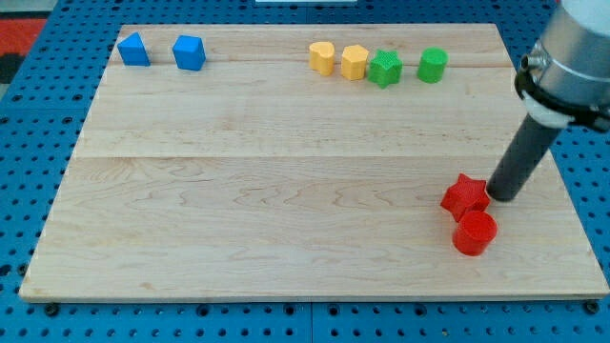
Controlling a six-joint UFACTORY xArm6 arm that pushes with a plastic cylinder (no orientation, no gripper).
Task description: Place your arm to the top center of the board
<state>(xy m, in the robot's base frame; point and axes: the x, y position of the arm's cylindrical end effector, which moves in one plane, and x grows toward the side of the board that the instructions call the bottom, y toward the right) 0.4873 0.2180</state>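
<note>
My tip (501, 196) rests on the wooden board (286, 191) at the view's right, just right of the red star block (464, 196) and touching or nearly touching it. A red cylinder block (475, 233) sits just below the star. Along the view's top edge stand a yellow heart-like block (322, 57), a yellow hexagon-like block (355, 62), a green star block (385, 68) and a green cylinder block (432, 65). At the top left are a blue triangular block (133, 50) and a blue cube-like block (189, 52).
The arm's grey body (572, 57) hangs over the board's top right corner. The board lies on a blue perforated table (29, 114) with a red patch at the top left.
</note>
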